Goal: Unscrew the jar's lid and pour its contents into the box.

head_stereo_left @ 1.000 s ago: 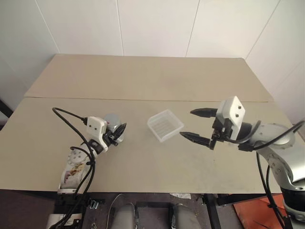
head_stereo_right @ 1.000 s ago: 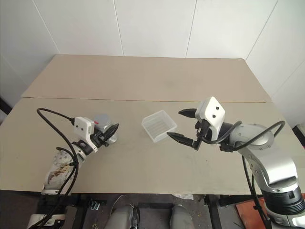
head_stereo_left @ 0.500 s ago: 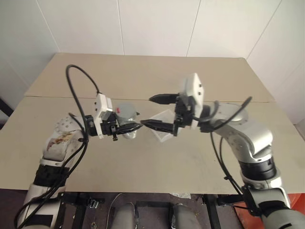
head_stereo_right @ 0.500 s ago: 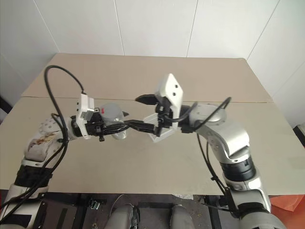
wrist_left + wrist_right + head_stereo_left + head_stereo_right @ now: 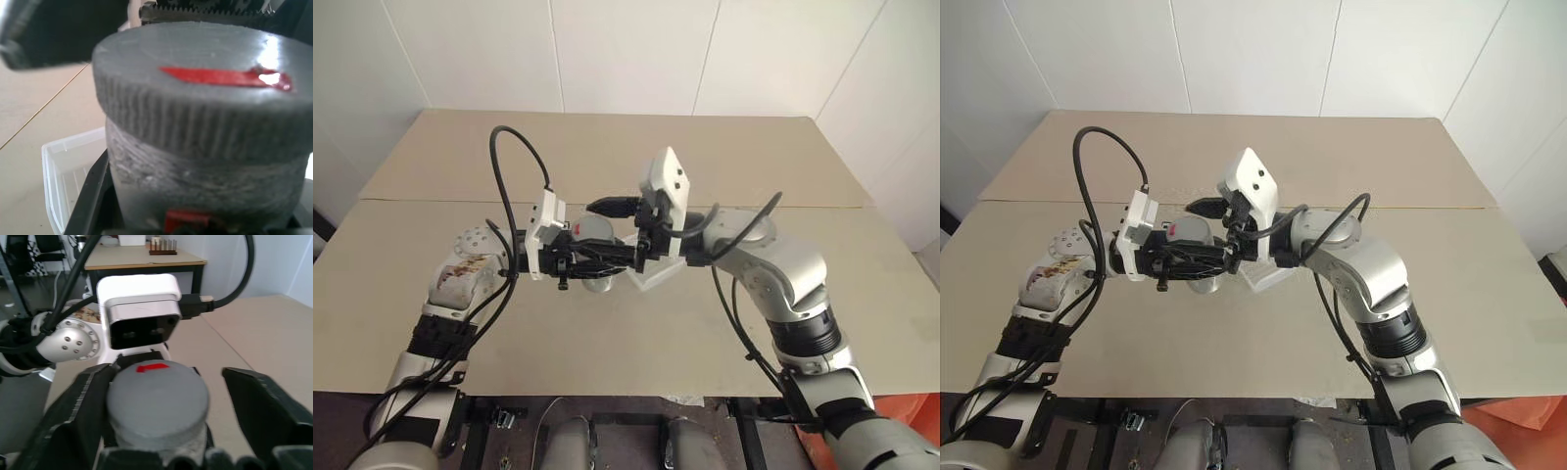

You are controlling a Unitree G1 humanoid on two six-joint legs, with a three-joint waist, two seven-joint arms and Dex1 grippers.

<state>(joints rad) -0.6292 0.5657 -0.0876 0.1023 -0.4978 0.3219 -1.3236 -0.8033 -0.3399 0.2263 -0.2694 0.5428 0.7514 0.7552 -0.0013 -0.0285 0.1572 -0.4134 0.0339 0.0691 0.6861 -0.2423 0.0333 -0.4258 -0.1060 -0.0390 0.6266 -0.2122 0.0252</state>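
I see the box (image 5: 656, 276) resting on the table (image 5: 607, 157) just right of centre. The left gripper (image 5: 597, 257) pinches the jar (image 5: 592, 235) above the table, beside the box's left edge, its axis upright. The lid (image 5: 157, 395) is still on. The right gripper (image 5: 619, 227) straddles the lid from the right, one finger (image 5: 85, 404) touching, the other apart.
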